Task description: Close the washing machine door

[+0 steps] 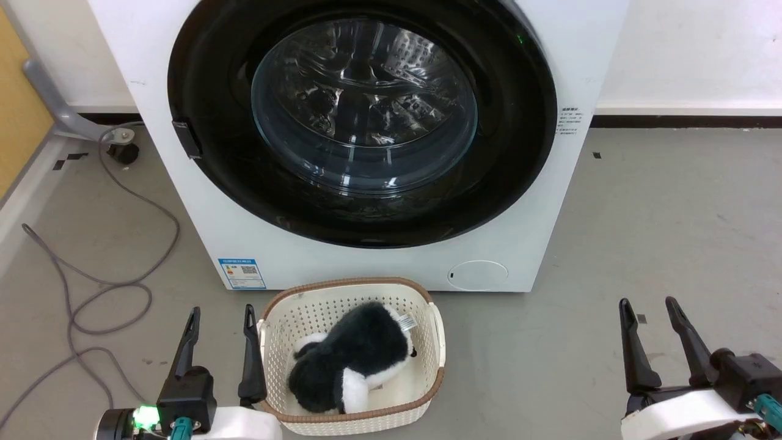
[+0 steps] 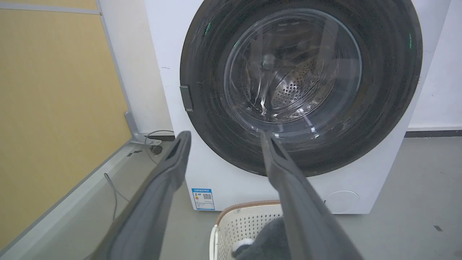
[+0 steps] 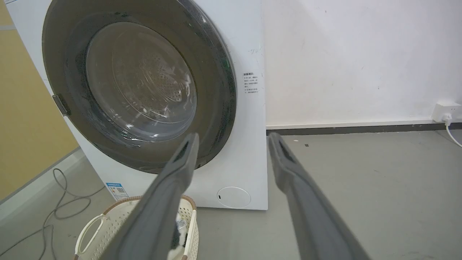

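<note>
The white washing machine [image 1: 550,201] stands straight ahead against the wall. Its round glossy black door [image 1: 208,73] lies flat against the machine's front, the clear glass bowl at its centre showing the steel drum behind; a small dark latch piece sits at its left rim. The door [image 2: 389,83] and machine [image 2: 169,94] also show in the left wrist view, and the door [image 3: 216,86] in the right wrist view. My left gripper [image 1: 222,315] is open at lower left, beside the basket. My right gripper [image 1: 649,307] is open at lower right, over bare floor. Both are well short of the machine and hold nothing.
A cream basket [image 1: 437,342] with a brown rim sits on the floor just before the machine, holding a black-and-white plush toy [image 1: 354,360]. Grey cables [image 1: 110,287] loop on the floor at left, near a yellow panel [image 2: 54,108]. A wall socket [image 3: 445,111] is at far right.
</note>
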